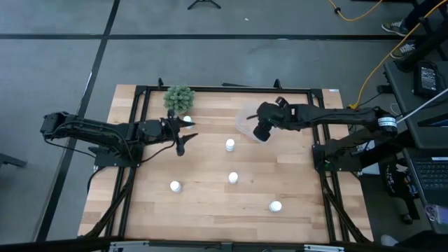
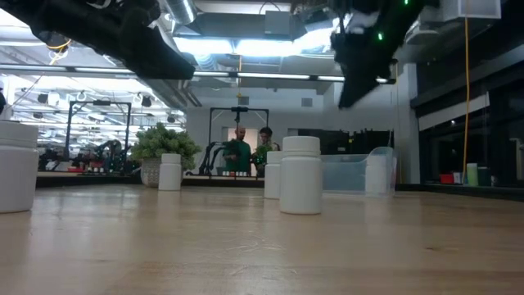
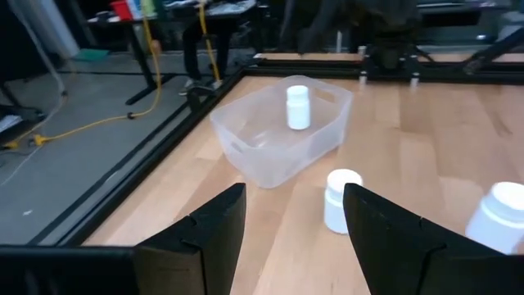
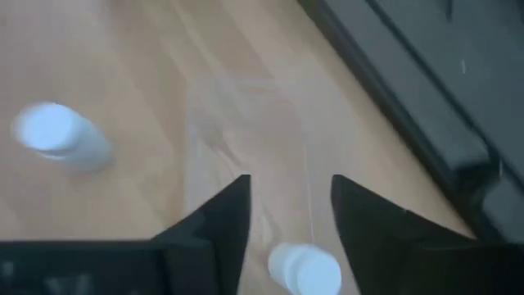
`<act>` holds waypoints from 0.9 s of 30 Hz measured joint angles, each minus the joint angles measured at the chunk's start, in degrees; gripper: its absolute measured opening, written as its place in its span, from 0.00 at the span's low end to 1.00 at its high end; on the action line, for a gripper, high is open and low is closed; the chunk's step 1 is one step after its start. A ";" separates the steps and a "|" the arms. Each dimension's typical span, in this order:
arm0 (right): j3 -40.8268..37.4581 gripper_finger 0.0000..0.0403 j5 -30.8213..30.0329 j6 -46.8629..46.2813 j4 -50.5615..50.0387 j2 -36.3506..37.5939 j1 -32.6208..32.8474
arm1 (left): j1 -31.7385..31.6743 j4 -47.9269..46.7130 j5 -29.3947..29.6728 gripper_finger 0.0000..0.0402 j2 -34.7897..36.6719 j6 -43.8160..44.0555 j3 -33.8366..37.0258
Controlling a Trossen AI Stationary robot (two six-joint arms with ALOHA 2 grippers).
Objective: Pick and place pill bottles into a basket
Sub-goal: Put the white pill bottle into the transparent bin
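Note:
Four white pill bottles stand upright on the wood table: one in the middle (image 1: pixel 229 145), one nearer (image 1: pixel 233 178), one near left (image 1: pixel 176 186), one near right (image 1: pixel 275 206). A fifth (image 1: pixel 187 120) stands beside the green plant. A sixth (image 3: pixel 298 106) stands upright inside the clear basket (image 3: pixel 246 143) at the far right of centre. My right gripper (image 1: pixel 260 133) hangs open above the basket, well clear of it in the low view (image 2: pixel 360 78), with that bottle (image 4: pixel 304 270) below its fingers. My left gripper (image 1: pixel 180 143) is open and empty, left of the middle bottle (image 3: pixel 341 199).
A green bushy plant (image 1: pixel 179 99) stands at the far edge, left of centre, close to my left gripper. A black frame (image 1: pixel 224 89) runs round the table. Bare wood lies between the bottles. People stand in the room beyond the table (image 2: pixel 239 152).

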State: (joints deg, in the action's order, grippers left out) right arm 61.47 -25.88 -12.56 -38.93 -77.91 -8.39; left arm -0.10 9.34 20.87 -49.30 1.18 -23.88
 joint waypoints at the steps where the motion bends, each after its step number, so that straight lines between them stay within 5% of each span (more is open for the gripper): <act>1: 0.77 0.37 -0.03 1.22 0.28 0.01 0.92 | -0.02 0.22 -0.34 0.50 0.00 -0.28 0.00; 11: -8.67 0.02 0.05 8.50 20.61 1.16 8.68 | 0.00 -0.56 -4.10 0.46 2.21 -8.43 -0.02; 21: -26.75 0.07 1.10 11.84 50.06 7.21 13.25 | 1.59 -12.67 -7.51 0.35 11.18 -4.46 0.03; 27: -35.47 0.07 9.42 13.16 64.28 8.79 14.69 | 2.36 -13.59 -7.35 0.29 12.33 -0.98 0.10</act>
State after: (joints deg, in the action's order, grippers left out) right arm 26.00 -16.46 0.60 25.35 -69.12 6.31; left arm 2.26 -4.25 13.52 -36.97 0.20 -23.77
